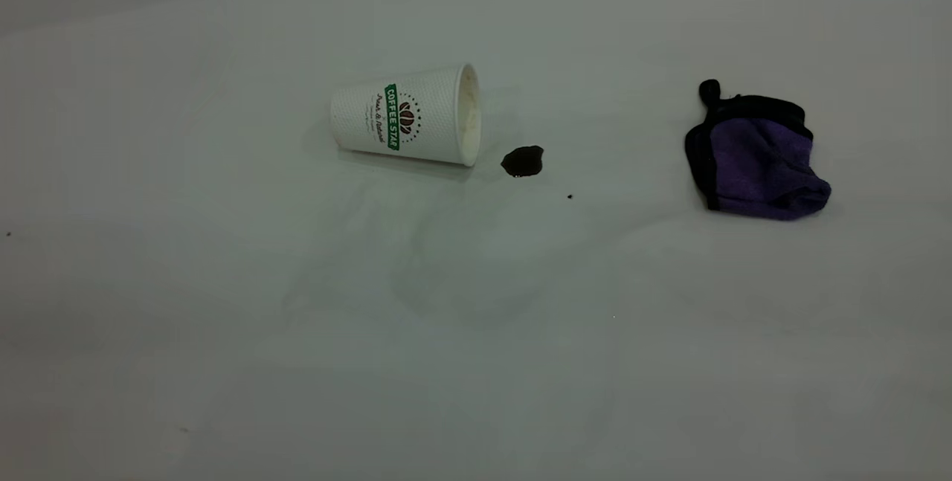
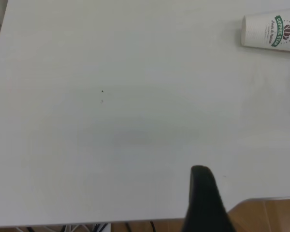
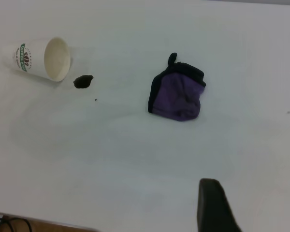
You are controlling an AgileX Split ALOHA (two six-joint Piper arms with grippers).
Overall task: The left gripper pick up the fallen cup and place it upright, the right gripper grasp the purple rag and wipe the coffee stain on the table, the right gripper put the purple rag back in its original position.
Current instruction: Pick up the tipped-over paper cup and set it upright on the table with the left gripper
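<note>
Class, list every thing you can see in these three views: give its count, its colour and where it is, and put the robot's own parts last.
cup: one, white with a green band, on its side left of centre, mouth toward the stain.
stain: one, dark brown, just right of the cup's mouth, apart from it.
speck: one, black, right of and nearer than the stain.
rag: one, purple with black edging, bunched at the right, apart from the rest.
table: one, white, under everything.
left gripper: one black finger shows, over the table's edge, far from the cup.
right gripper: one black finger shows, over bare table short of the rag.
</note>
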